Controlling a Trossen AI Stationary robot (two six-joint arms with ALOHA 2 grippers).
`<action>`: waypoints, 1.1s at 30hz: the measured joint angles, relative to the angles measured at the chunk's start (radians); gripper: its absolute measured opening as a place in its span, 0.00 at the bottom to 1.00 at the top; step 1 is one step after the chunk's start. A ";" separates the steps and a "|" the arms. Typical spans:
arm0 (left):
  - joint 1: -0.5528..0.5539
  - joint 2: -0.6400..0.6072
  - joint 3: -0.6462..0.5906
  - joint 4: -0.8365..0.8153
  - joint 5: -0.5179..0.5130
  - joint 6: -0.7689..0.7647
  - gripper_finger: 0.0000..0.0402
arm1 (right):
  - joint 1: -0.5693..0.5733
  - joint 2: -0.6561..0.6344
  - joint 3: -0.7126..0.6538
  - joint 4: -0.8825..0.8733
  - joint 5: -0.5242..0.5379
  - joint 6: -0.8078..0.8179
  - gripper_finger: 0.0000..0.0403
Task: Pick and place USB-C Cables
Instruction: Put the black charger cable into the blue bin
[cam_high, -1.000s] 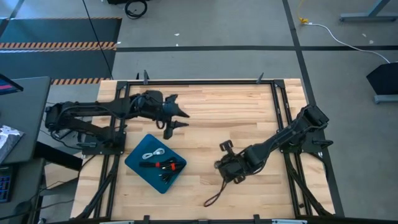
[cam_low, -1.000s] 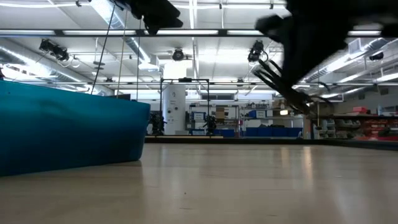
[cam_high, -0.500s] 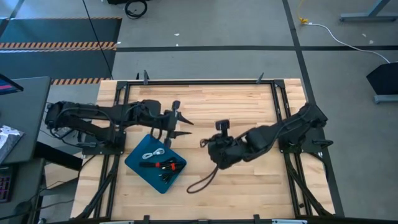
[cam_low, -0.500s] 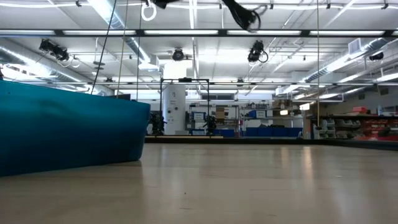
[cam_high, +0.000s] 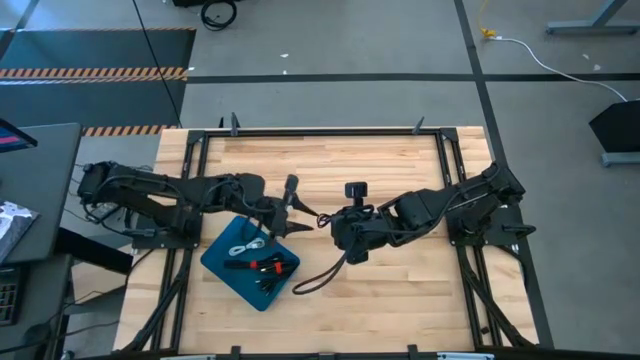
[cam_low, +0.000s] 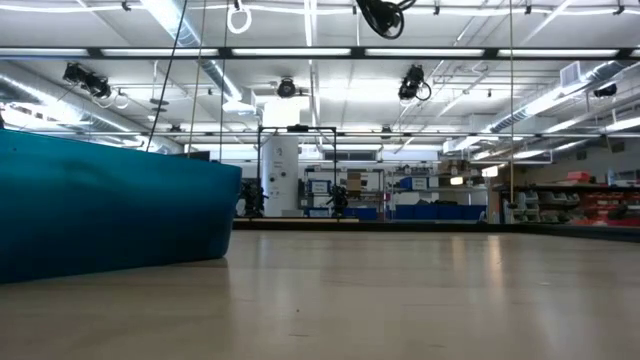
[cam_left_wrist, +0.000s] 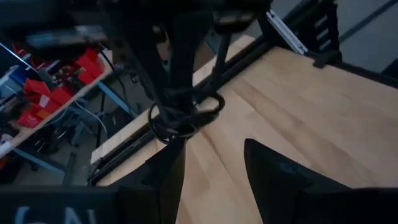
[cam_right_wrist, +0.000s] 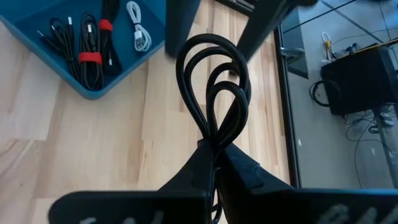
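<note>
A black USB-C cable (cam_right_wrist: 213, 74) is looped in my right gripper (cam_right_wrist: 214, 149), which is shut on it above the table's middle (cam_high: 335, 226). Its tail (cam_high: 318, 273) trails toward the near edge. My left gripper (cam_left_wrist: 214, 162) is open and reaches in from the left (cam_high: 308, 213). Its fingers (cam_right_wrist: 181, 18) stand on either side of the loops' top; I cannot tell whether they touch. The blue tray (cam_high: 222, 268) holds the other cables, among them a white one (cam_right_wrist: 138, 34) and black ones with red bands (cam_right_wrist: 92, 58). My right gripper pinches the black cable between its two fingers at the neck of the coil (cam_right_wrist: 214, 142), where several strands cross. The loops (cam_left_wrist: 186, 115) stand out past the fingertips toward my left gripper. The tail (cam_high: 300, 285) hangs away on the near side.
The blue tray (cam_low: 110, 205) sits on the wooden table (cam_high: 400, 290) near its left side, under and beside my left arm. Black frame rails (cam_high: 455, 170) run along the table's left, right and far edges. Bare wood lies on the near right.
My right gripper has carried the cable up from above the near table and toward the left and far side; the tail has followed. My left gripper has moved right and toward the near edge, over the tray's far corner, meeting the right gripper.
</note>
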 joint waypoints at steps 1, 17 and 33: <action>0.000 0.013 0.000 0.013 0.000 0.006 0.43 | -0.002 0.000 0.000 0.002 0.000 0.000 0.04; 0.006 0.064 0.000 0.161 -0.034 -0.023 0.52 | -0.019 0.001 0.000 -0.006 0.008 0.001 0.04; 0.008 0.069 0.000 0.207 -0.081 -0.152 0.51 | -0.048 0.001 0.000 -0.004 0.011 -0.006 0.04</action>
